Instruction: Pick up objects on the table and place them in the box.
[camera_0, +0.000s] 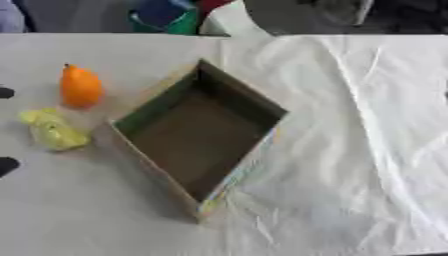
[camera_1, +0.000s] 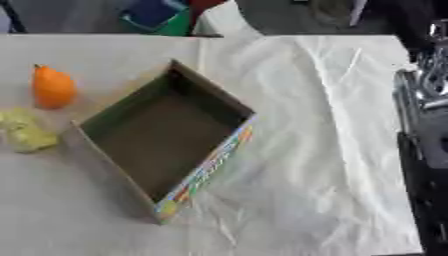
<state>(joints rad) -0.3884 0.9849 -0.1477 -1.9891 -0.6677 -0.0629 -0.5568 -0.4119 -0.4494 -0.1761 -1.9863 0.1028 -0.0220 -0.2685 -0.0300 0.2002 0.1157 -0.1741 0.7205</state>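
We saw an open cardboard box (camera_0: 199, 134) lying askew and empty on the bench (camera_0: 79, 210). Left of it sat an orange pear-shaped fruit (camera_0: 80, 87) and a crumpled yellow object (camera_0: 52, 131), apart. Of our left hand (camera_0: 7, 165) only dark tips showed; whether its fingers were spread or curled we could not tell.

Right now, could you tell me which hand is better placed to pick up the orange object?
Left: the orange object lies left of the box, near dark left-hand tips.

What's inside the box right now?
Nothing visible: the box shows only its bare brown floor. The near-left wall hides a strip of floor behind it. The orange object and yellow object sit outside, left.
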